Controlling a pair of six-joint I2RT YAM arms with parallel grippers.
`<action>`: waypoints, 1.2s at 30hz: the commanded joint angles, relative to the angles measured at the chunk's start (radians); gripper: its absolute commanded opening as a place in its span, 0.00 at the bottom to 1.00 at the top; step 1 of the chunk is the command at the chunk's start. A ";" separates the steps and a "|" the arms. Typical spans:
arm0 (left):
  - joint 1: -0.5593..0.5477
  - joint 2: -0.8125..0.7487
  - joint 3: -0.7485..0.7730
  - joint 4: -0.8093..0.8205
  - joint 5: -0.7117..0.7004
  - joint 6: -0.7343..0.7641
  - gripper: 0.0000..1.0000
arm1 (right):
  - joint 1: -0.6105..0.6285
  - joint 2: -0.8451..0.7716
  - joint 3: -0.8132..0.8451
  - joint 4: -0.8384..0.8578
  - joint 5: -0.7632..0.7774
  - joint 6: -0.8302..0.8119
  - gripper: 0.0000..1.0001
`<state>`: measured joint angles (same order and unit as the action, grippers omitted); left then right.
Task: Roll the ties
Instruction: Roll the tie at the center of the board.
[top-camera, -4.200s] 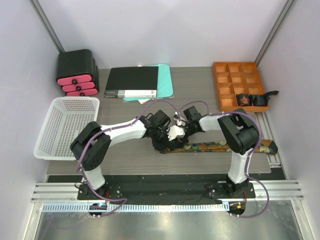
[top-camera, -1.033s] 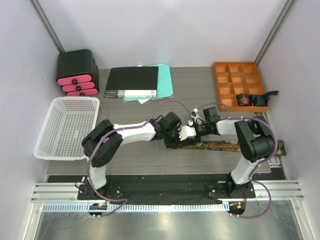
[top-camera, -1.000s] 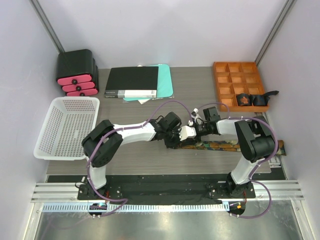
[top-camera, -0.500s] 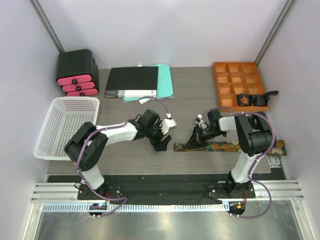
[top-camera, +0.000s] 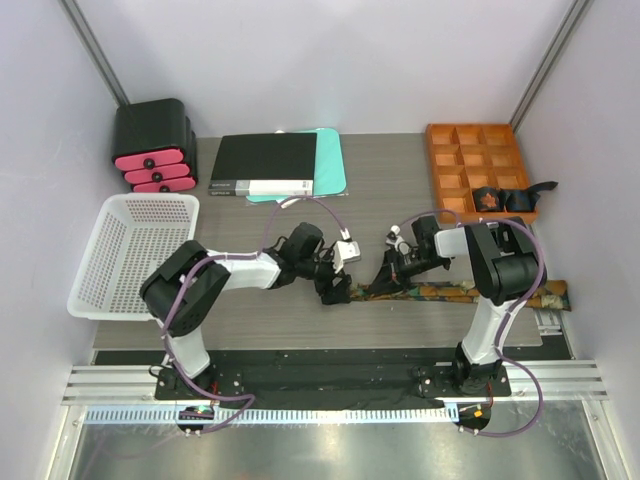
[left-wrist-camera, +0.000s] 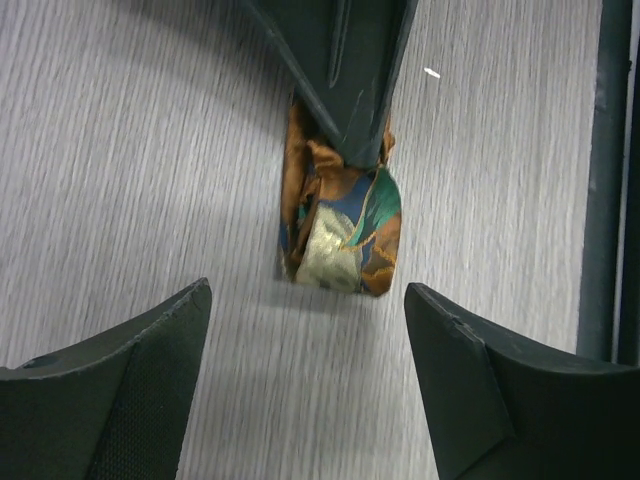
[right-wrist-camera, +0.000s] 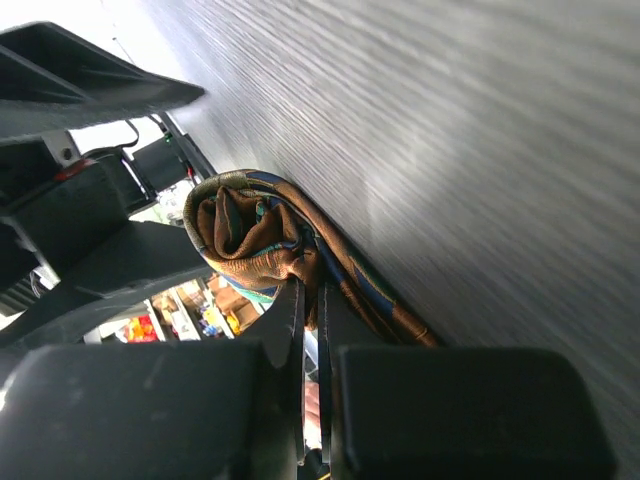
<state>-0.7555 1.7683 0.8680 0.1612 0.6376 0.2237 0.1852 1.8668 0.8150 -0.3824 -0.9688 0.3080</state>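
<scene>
Here the right gripper (right-wrist-camera: 310, 300) pinches the partly rolled end of the tie (left-wrist-camera: 345, 225) on the table (left-wrist-camera: 120, 150), probably so the coil cannot unwind. The left gripper (left-wrist-camera: 308, 290) stands wide, facing the roll, apparently positioned to regrip it.

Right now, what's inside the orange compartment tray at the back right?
Two rolled dark ties, the left one orange-patterned, sit in near-row compartments of the orange tray; one's tail hangs over the right rim. Anything beneath them is covered.
</scene>
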 joint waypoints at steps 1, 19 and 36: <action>-0.030 0.034 -0.027 0.184 -0.006 0.022 0.73 | 0.017 0.080 -0.019 0.068 0.151 -0.020 0.01; -0.107 -0.024 -0.058 -0.046 -0.258 0.138 0.23 | 0.102 0.137 0.026 0.246 0.096 0.088 0.17; -0.108 0.048 0.066 -0.316 -0.354 0.089 0.21 | 0.108 -0.160 0.024 0.166 0.068 0.147 0.48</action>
<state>-0.8623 1.7687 0.9279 -0.0090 0.3332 0.3290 0.2359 1.7256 0.8650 -0.3016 -0.9211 0.3885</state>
